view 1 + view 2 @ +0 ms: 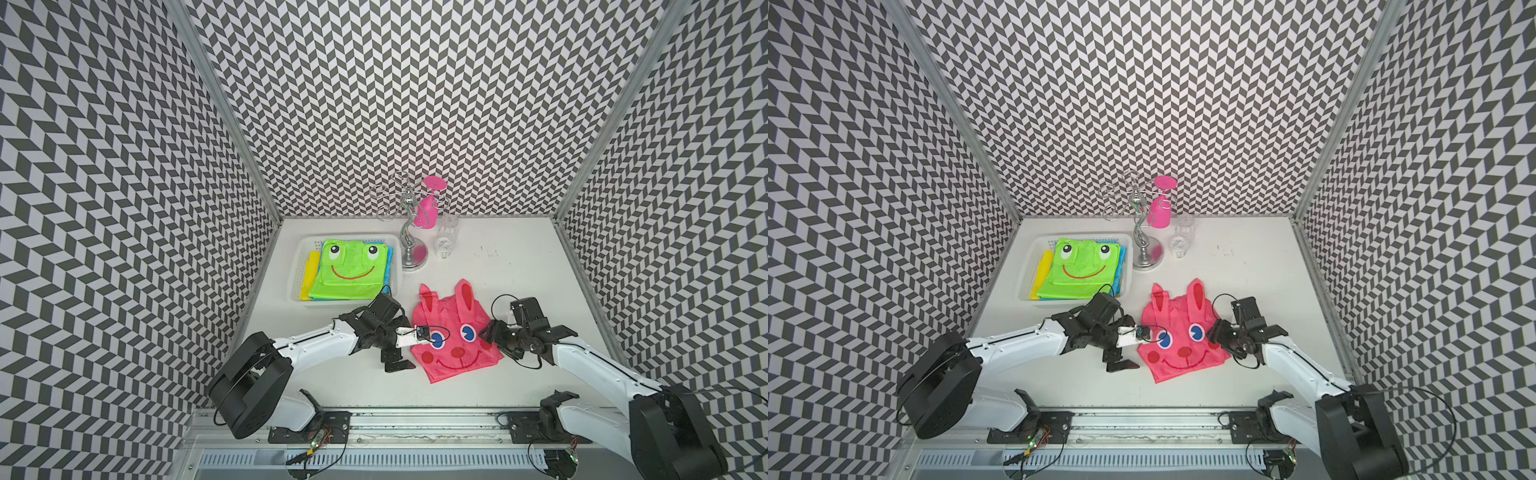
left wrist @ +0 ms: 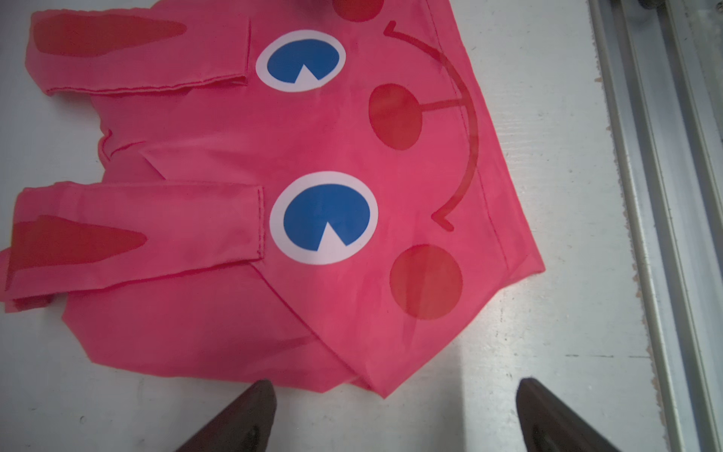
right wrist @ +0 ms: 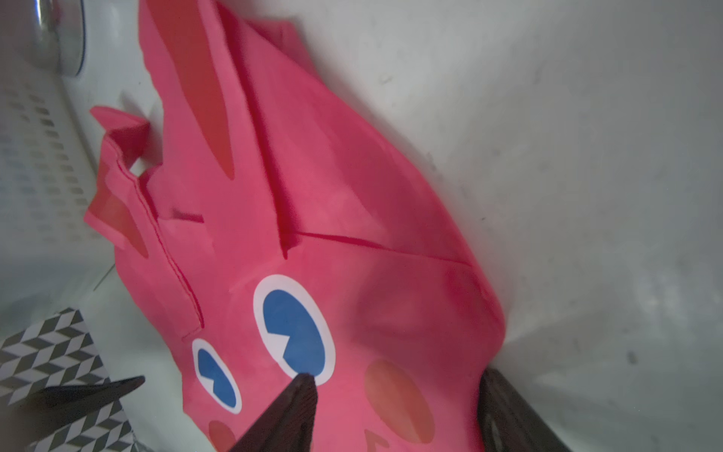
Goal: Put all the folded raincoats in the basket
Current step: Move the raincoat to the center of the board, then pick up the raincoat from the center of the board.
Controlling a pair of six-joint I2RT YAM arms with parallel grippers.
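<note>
The pink folded raincoat (image 1: 451, 332) is lying flat on the bench (image 1: 519, 291), near the basket (image 1: 297, 266), which is holding a green raincoat (image 1: 351, 266). We are holding our left gripper (image 2: 395, 407) with jaws spread wide at the pink one's corner. Our right gripper (image 3: 397, 391) is straddling its edge, jaws apart and not pinching.

The pink raincoat (image 2: 332, 148) is thin, smooth synthetic cloth with a faint sheen, stitched hems and flat printed patches. The green raincoat (image 1: 353, 282) looks like the same slick fabric. The basket (image 1: 300, 266) is white moulded plastic, slightly glossy. The stand (image 1: 414, 255) is mirror-bright chromed metal. The tumbler (image 1: 446, 239) is clear, glass or plastic, hard to tell. The desk (image 1: 519, 270) is matt white, scuffed and speckled. The left gripper (image 2: 395, 385) has dull, dark fingers (image 2: 250, 415).
</note>
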